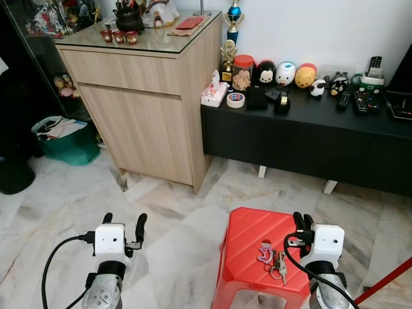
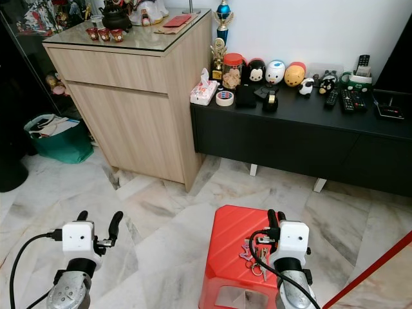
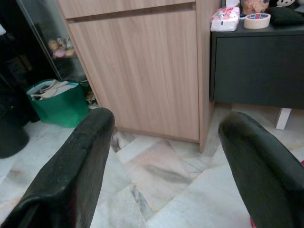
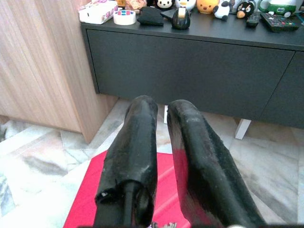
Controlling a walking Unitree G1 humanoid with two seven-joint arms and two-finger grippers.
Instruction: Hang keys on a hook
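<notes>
Left eye view: keys (image 1: 275, 260) near red stool (image 1: 248, 241) edge.

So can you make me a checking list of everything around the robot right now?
Surface: red stool on a marble floor.
Job's things: keys lie on the stool; no hook seen.
Clutter: green bag, tape roll, toy figures, remotes.
Grippers: left gripper open over the floor; right gripper shut, empty, beside the keys.
Cables: black cable at the left arm, another at the right.
Surroundings: wooden cabinet, black sideboard.
</notes>
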